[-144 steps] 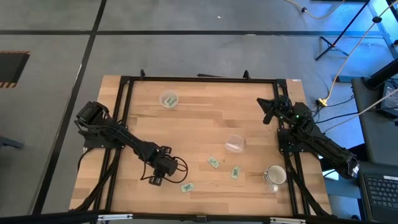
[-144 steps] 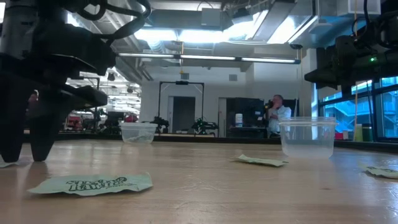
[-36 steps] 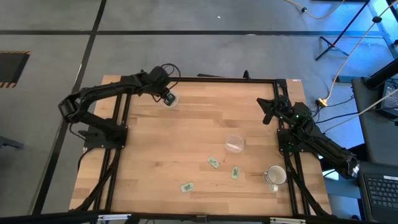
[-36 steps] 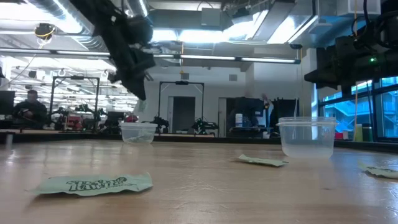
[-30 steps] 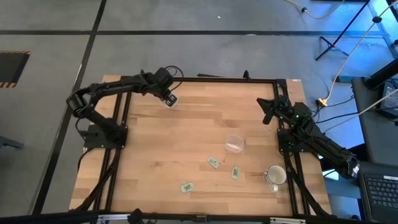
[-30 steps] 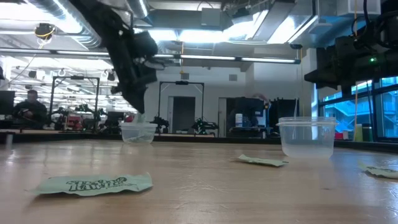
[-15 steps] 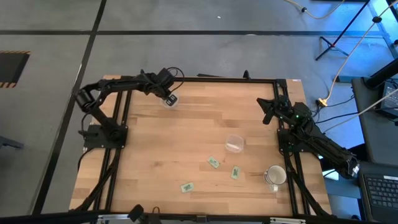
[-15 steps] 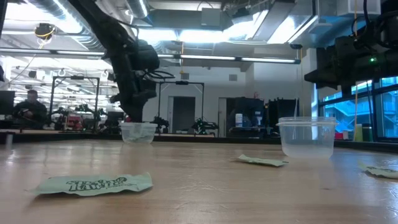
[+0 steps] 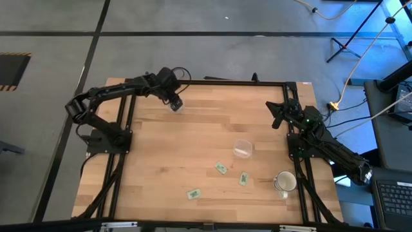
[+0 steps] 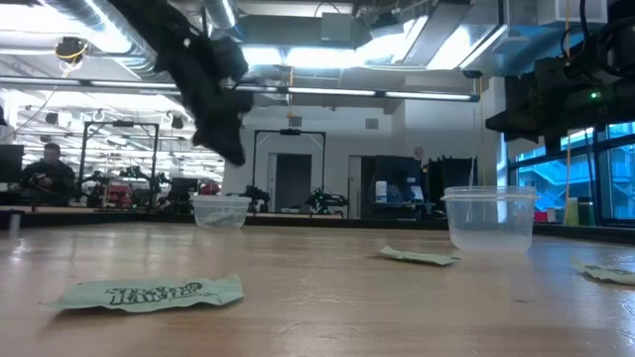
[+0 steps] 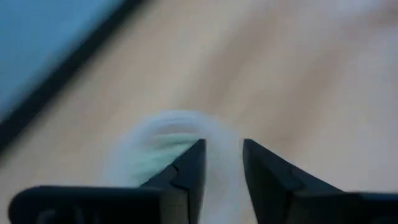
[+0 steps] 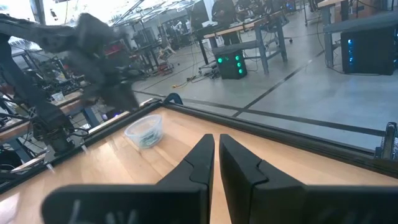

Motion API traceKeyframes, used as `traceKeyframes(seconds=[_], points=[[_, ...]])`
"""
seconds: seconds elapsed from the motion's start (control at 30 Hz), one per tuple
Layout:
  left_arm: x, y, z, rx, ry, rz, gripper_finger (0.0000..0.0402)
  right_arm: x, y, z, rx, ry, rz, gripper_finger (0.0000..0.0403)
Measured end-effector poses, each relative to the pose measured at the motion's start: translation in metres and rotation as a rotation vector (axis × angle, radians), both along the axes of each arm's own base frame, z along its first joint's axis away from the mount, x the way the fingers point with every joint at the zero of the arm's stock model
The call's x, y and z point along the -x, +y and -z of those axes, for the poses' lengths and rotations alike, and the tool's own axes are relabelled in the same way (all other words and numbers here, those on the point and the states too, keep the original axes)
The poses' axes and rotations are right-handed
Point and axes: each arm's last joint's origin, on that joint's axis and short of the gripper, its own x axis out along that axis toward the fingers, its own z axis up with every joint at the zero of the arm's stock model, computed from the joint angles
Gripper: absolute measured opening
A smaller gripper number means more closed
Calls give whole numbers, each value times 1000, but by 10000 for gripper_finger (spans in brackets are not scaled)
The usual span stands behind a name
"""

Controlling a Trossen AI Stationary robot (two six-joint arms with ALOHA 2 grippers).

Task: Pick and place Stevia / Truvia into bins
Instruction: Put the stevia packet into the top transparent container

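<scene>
My left gripper [image 9: 174,102] hangs open above the far-left clear bin [image 10: 220,210], with nothing between its fingers [image 11: 194,163]. Something green lies inside that bin [image 12: 144,132]. A second clear bin [image 9: 243,149] stands upright near the table's middle right. Three green Stevia packets lie flat on the wood toward the near edge: one [image 9: 221,168], another [image 9: 243,178] and a third [image 9: 193,193]. My right gripper [image 9: 278,116] waits shut and level at the far right, over the table's edge.
A white mug [image 9: 285,182] stands at the near right, close to the packets. A black frame rail [image 9: 206,82] runs around the tabletop. Bare wood lies between the two bins.
My left gripper sank to the mouth of the far-left bin, then rose clear of it and tipped. The bin kept its place. The right arm stayed still.
</scene>
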Motion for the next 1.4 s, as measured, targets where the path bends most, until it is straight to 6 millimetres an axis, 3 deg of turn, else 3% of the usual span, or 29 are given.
traceKeyframes(seconds=[0.13, 0.33, 0.47, 0.63, 0.93, 1.13, 1.4], points=[[-13, -36, -18, 79, -155, 295, 94, 0, 0, 0, 0, 0, 0, 30], [-41, -119, -29, 55, -218, 735, 98, 0, 0, 0, 0, 0, -1, 30], [-56, -171, -28, 113, -257, 854, 110, 0, 0, 0, -3, -2, 0, 30], [-71, -219, -16, 137, -271, 907, 129, 0, 0, 0, -3, -2, 0, 30], [-106, -253, 37, 207, -261, 945, 145, 0, 0, 0, -6, 2, -2, 30], [-116, -269, 75, 236, -197, 981, 144, 0, 0, 0, -6, 1, -2, 30], [-121, -289, 94, 288, -239, 1056, 144, 0, 0, 0, -5, 1, -2, 30]])
